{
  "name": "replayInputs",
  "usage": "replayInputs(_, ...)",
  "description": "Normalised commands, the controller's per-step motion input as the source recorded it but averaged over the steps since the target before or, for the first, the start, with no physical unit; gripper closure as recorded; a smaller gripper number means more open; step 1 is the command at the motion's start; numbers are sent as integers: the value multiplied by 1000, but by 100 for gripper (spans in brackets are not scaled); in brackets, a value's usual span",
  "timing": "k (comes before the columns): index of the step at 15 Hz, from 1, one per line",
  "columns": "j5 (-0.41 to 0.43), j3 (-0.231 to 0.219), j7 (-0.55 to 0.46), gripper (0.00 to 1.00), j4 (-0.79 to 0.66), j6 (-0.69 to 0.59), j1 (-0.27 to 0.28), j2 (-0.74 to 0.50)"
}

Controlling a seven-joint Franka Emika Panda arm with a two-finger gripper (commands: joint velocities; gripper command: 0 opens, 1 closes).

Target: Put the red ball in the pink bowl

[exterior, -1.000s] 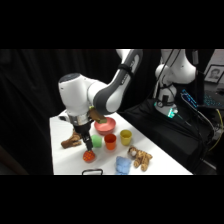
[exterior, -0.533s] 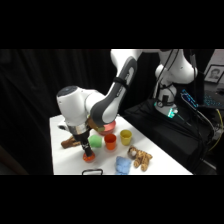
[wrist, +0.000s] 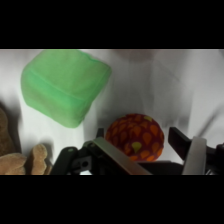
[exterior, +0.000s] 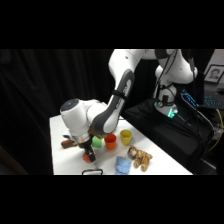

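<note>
- The red ball (wrist: 135,138) is red-orange with yellowish speckles and sits near the worktop's (exterior: 62,160) front edge.
- The pincer (wrist: 137,145) stands open, fingers straddling the ball.
- Since half a second ago, the arm has dropped lower onto it.

The white table (exterior: 62,150) carries several items. The red ball (exterior: 88,157) lies near the front edge, with a green block (exterior: 96,142) just behind it. An orange cup (exterior: 110,141) and a yellow cup (exterior: 125,136) stand toward the right edge. A blue object (exterior: 122,164) and a brown plush toy (exterior: 140,158) lie at the front right corner. Another brown object (exterior: 69,143) lies toward the left edge.
</note>
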Motion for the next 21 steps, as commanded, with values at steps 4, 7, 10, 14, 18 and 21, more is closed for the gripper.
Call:
replayInputs(4,135,73,-85,53,107,69,-50,49)
replayInputs(7,107,55,-92,77,74,68,-53,19)
replayInputs(10,94,38,-65,98,53,21,-39,-14)
replayInputs(14,95,37,-15,98,-4,-85,-9,-154)
replayInputs(18,61,24,25,98,-78,-220,35,-320)
replayInputs(21,50,18,56,98,-107,-304,40,-383)
